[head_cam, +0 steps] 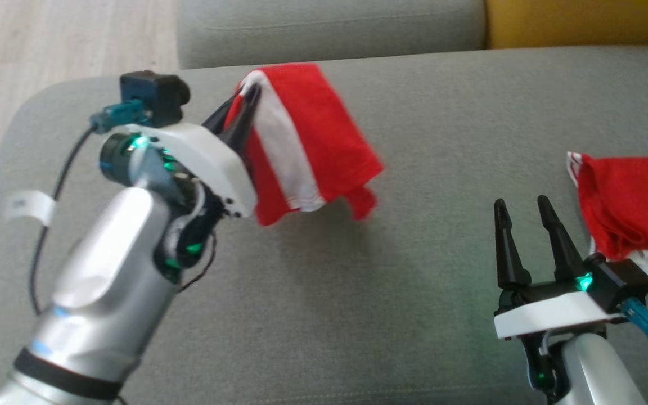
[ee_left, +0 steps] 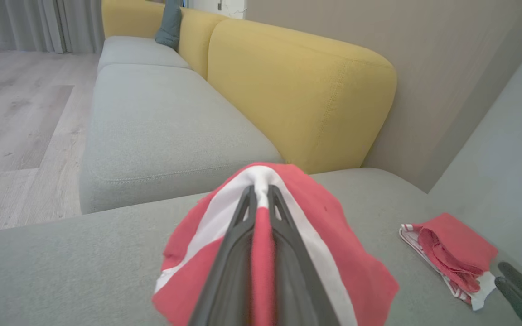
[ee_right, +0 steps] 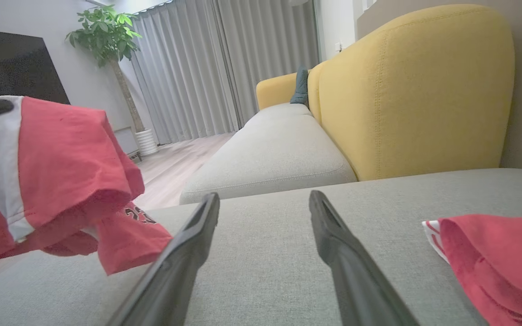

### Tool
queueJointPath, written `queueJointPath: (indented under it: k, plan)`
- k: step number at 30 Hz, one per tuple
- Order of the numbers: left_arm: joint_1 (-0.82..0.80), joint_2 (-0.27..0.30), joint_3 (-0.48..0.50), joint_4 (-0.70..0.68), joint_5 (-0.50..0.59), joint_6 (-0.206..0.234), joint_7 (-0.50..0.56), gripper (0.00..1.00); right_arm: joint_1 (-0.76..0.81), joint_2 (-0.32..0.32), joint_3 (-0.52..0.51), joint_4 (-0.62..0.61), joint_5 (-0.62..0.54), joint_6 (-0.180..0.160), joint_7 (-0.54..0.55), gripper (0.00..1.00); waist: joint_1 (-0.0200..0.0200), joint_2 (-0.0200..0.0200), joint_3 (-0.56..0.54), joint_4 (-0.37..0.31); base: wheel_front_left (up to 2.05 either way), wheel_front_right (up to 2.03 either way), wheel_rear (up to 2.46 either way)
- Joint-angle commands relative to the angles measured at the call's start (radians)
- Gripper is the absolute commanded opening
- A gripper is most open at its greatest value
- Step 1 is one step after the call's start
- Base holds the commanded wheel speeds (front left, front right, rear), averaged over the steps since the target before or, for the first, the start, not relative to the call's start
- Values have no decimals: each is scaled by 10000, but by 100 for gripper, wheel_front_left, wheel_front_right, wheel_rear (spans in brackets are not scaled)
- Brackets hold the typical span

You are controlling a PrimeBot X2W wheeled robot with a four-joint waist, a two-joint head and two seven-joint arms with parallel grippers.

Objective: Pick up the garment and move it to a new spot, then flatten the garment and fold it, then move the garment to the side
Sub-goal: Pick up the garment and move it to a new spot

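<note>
Garment of red-and-white fabric hangs clamped in left jaws, lifted over grey upholstered sofa seat, near its far left corner. Right jaws apart, holding nothing, just beside folded red cloth. Wide bare seat between both cloths

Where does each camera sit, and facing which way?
Head view: on the head, looking down at the grey fabric sofa seat; left claw grips the red-and-white garment, right claw open.
Left wrist view: along the left claw, toward the yellow backrest.
Right wrist view: along the right claw, toward grey curtains.
Shared: all three show that garment and a second red garment.
</note>
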Motion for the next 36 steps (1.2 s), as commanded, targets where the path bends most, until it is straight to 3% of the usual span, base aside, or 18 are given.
queueJointPath:
  k: [1,7,12,13,14,21,28,36]
  plan:
    - [-578,23,356,-372,276,328,-281,0,-265,-33,262,-413,111,-9,-106,100,1,-1,118,-283,0,0,0]
    - [-202,-1047,-112,305,747,1026,-1186,0,-414,-33,404,-534,201,-9,-107,100,1,-1,563,-933,0,0,0]
    - [-26,-1804,-735,1733,1277,1307,-2166,0,-624,-33,501,-597,249,-9,-108,100,1,-1,999,-1372,0,0,0]
    - [-10,-1907,-882,2068,1326,1314,-2266,35,-675,-33,510,-614,263,-9,-108,100,1,-1,1115,-1440,0,0,0]
    - [8,-1998,-1063,2390,1339,1238,-2329,100,-713,-33,511,-617,280,-9,-108,100,1,-1,1191,-1484,0,0,0]
    - [-137,-2215,-1547,3551,1127,715,-2967,100,-850,-33,484,-620,297,-9,-108,100,1,-1,1493,-1478,0,0,0]
    - [-694,-2169,-946,3668,772,507,-3674,100,-755,-33,347,-356,86,-9,-108,100,1,-1,1211,-795,0,0,0]
    - [-681,-1090,92,2255,559,665,-3882,100,-520,-33,246,-159,-78,-9,-108,100,1,-1,469,109,0,0,0]
